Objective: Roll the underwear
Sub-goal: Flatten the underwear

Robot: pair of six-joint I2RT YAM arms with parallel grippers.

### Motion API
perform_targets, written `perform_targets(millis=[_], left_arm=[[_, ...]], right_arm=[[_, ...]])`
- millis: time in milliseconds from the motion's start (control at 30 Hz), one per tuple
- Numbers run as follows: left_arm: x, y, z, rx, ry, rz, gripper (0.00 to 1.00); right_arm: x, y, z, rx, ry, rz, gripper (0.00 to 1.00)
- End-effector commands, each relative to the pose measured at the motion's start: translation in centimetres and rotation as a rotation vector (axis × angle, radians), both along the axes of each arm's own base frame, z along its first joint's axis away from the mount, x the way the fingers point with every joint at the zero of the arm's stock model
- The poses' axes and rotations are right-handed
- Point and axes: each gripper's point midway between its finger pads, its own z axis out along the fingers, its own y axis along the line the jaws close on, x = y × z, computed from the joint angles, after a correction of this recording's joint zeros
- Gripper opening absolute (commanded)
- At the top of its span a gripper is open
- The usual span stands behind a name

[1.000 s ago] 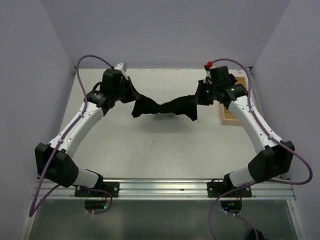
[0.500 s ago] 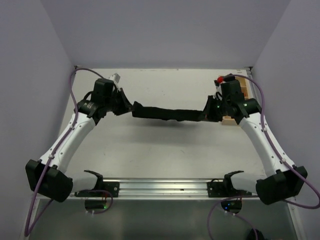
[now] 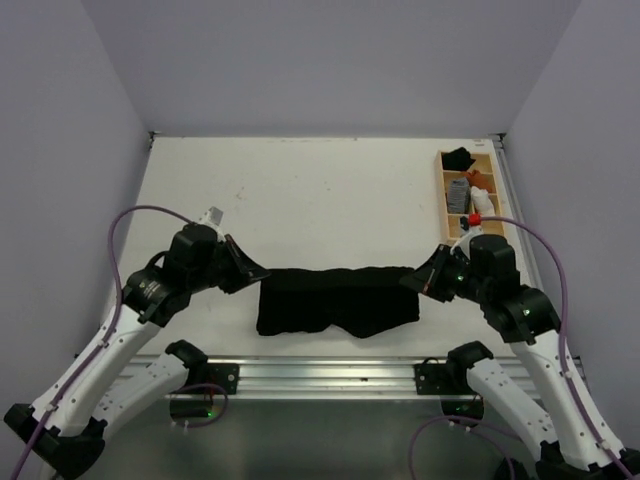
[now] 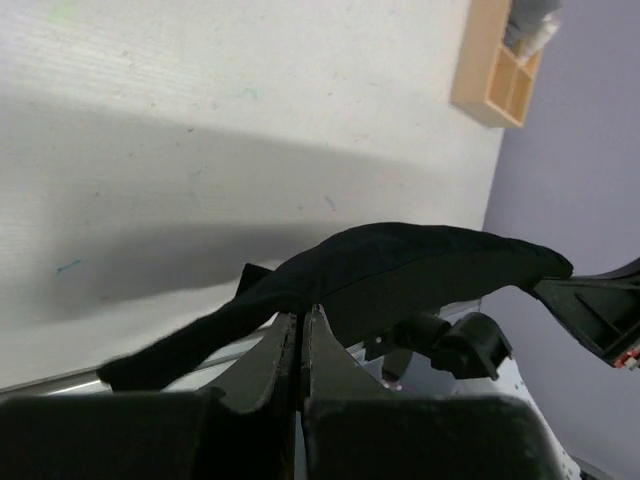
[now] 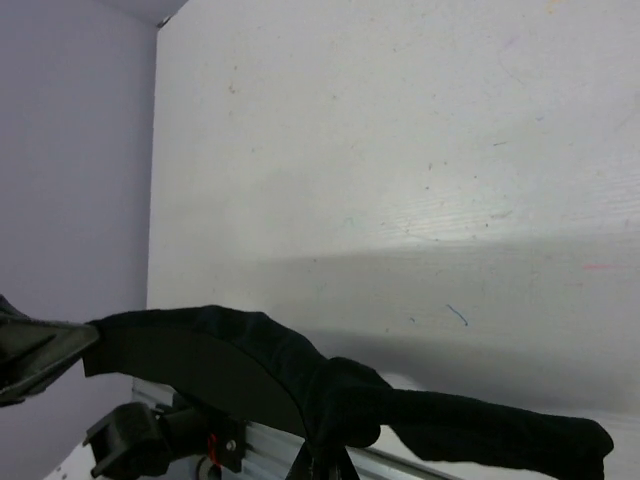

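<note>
The black underwear [image 3: 337,299] hangs stretched between my two grippers, low over the near part of the white table [image 3: 300,200]. My left gripper [image 3: 256,272] is shut on its left top corner, and my right gripper [image 3: 412,281] is shut on its right top corner. In the left wrist view the closed fingers [image 4: 300,325] pinch the underwear [image 4: 400,270], which spans away to the right gripper. The right wrist view shows the underwear [image 5: 330,385] bunched at the pinch point [image 5: 330,455], sagging left toward the other gripper.
A wooden divided tray [image 3: 467,188] with rolled cloths stands at the far right of the table; it shows in the left wrist view too [image 4: 495,70]. The aluminium rail [image 3: 330,375] with the arm bases runs along the near edge. Purple walls enclose three sides.
Both arms have drawn back over the table toward its near edge, carrying the underwear with them. The garment went from a twisted strip to a spread, hanging sheet.
</note>
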Motion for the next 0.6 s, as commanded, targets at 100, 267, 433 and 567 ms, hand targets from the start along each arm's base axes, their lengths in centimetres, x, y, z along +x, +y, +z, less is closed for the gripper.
perform_targets(millis=[100,267,433,567], left_arm=[[1.8,-0.5,-6.0,0.030,0.097,0.068,0.00],[3.8,-0.4,-8.3,0.094,0.051,0.079,0.00],[6.0,-1.4,-9.1,0.103,0.014,0.068,0.00],[8.7,-0.9,-10.3,0.160,0.003,0.087,0.04]], right_arm=[[4.3,0.8,-4.0,0.060,0.032,-0.138,0.00],[5.7,1.3,-5.9,0.018,0.064,-0.121,0.00],[8.0,1.7,-7.4,-0.019,0.089,-0.128,0.00],[10.7,1.6,-9.4,-0.063,0.139,-0.195,0.00]])
